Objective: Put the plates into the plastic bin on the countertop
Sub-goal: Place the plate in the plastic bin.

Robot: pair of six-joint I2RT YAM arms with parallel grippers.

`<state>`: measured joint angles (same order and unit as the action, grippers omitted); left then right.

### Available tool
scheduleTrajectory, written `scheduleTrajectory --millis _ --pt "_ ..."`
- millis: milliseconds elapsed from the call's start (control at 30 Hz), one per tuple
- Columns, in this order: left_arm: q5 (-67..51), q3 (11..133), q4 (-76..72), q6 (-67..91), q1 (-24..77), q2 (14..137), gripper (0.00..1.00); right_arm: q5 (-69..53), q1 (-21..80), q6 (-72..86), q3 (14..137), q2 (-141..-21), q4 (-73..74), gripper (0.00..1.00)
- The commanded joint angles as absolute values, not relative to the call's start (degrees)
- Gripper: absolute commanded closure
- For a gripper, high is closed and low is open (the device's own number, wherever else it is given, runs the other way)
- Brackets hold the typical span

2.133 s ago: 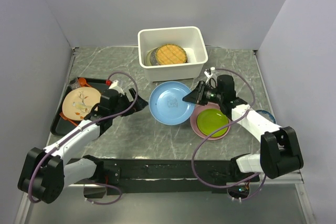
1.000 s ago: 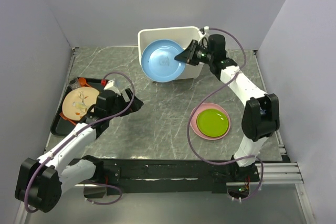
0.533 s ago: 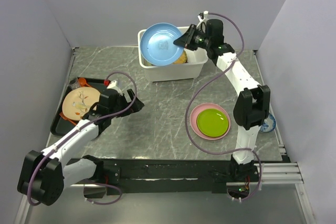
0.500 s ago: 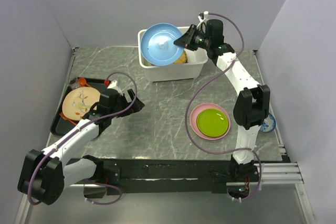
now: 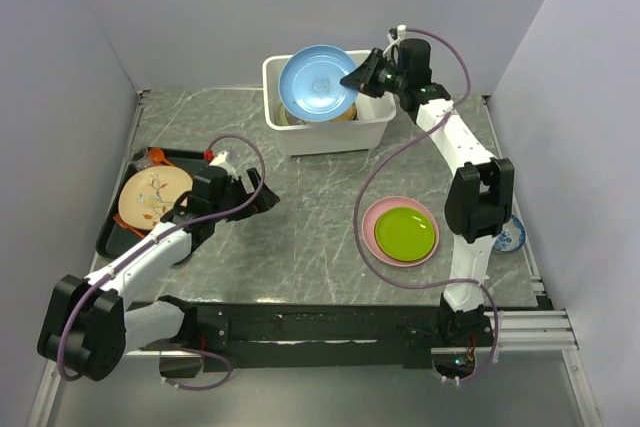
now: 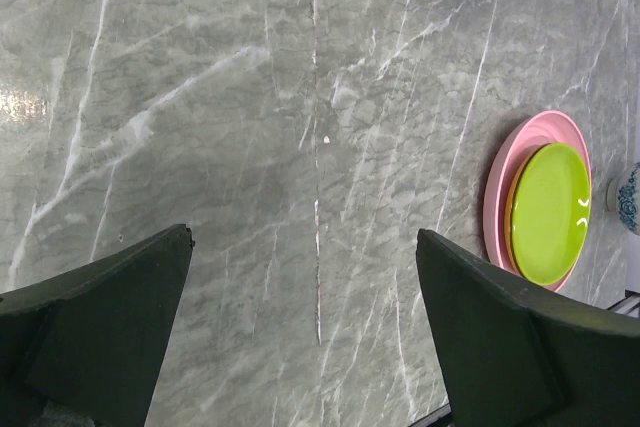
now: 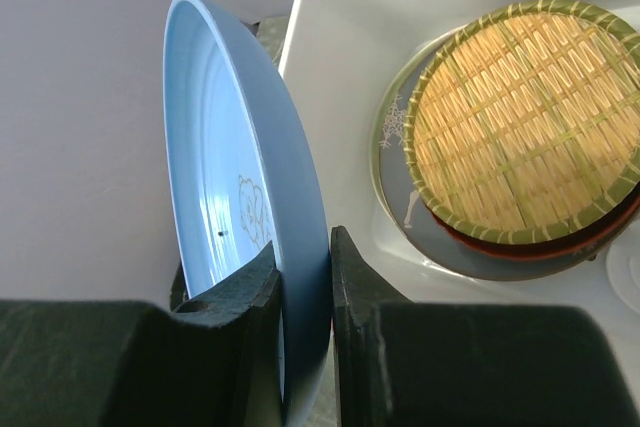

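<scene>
2 fingers of the right gripper [image 7: 302, 272] are clenched on the rim of the blue plate [image 7: 225, 197], 1 on each face. The right arm reaches far across the countertop [image 5: 300, 247], and the top view shows the plate [image 5: 318, 84] tilted up on edge in the air over the plastic bin [image 5: 330, 135], its hollow face turned toward the camera. Whether its lower edge touches anything in the bin cannot be told.

The right wrist view looks into the bin [image 7: 400, 7], which stands at the far side of the countertop. A yellow woven disc [image 7: 525, 117] lies on top of a stack there. Under it, a red edge [image 7: 560, 247] peeks out, and a grey plate [image 7: 400, 187] with a pale figure sits below that.

2 more plates lie stacked on the right side of the countertop. The lime green plate [image 5: 405, 233] rests inside the pink plate [image 5: 373, 219], and a small blue-and-white bowl [image 5: 510, 237] sits just beside them.

The left gripper [image 6: 300, 247] hangs low above bare marble with its fingers spread wide and nothing between them. The top view puts it [image 5: 268, 197] near a black tray [image 5: 108, 232] at the left edge, which carries a peach flower-patterned plate [image 5: 152, 195].
</scene>
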<state>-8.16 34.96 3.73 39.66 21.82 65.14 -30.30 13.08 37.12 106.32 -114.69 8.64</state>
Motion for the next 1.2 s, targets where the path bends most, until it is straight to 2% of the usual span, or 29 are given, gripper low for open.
scheduleTrajectory --millis 0,400,1167 --pt "-8.53 36.65 2.11 38.67 21.62 64.86 0.01 -30.59 13.01 38.67 112.58 -117.68 5.71 1.00" --pt "-6.50 35.42 3.43 39.29 21.62 63.20 0.01 -29.01 12.83 41.74 123.75 -129.01 3.61 1.00" --pt "-6.42 35.60 3.60 38.93 21.62 64.86 0.01 -25.93 12.92 40.52 121.20 -132.54 2.11 1.00"
